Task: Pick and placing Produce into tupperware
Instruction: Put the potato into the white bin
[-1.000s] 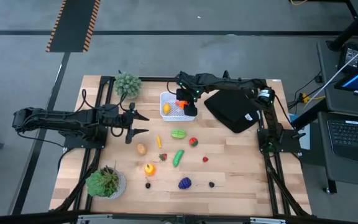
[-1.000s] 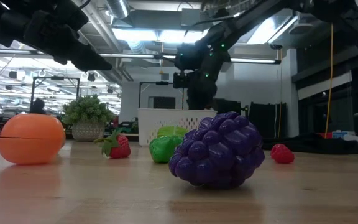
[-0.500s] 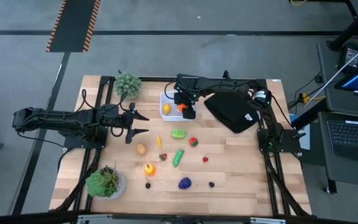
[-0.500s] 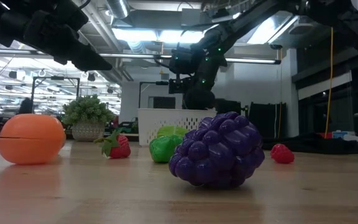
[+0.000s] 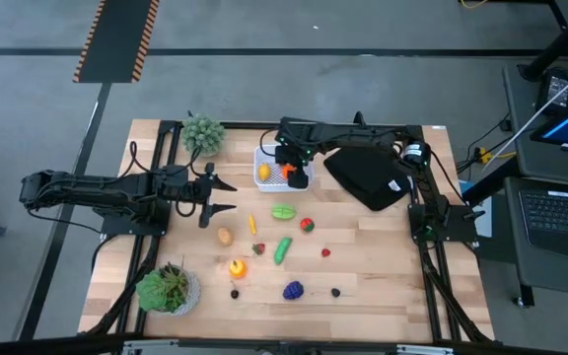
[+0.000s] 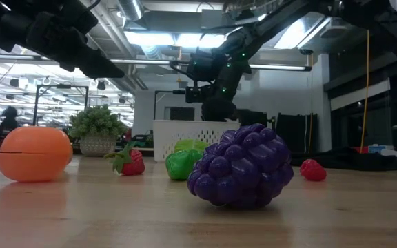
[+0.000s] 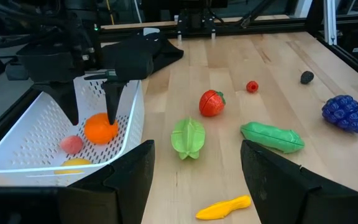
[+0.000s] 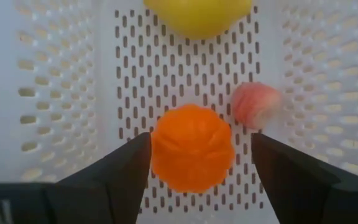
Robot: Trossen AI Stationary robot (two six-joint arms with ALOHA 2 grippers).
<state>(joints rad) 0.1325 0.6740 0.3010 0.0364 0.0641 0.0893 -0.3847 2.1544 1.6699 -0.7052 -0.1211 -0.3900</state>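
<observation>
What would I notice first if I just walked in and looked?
Probably the right claw hanging open over the white tub at the back of the table, with a little orange fruit lying in the tub between its fingers. Next, the colourful toy fruits scattered over the wooden table, like the purple grapes near the front edge. The left claw waits at the left side.

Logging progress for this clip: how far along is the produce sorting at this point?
Early. The white tub holds three pieces: an orange fruit, a pink one and a yellow one. The right hand hangs open over the orange fruit. The left hand waits open. About a dozen pieces, including the purple grapes, remain on the table.
</observation>
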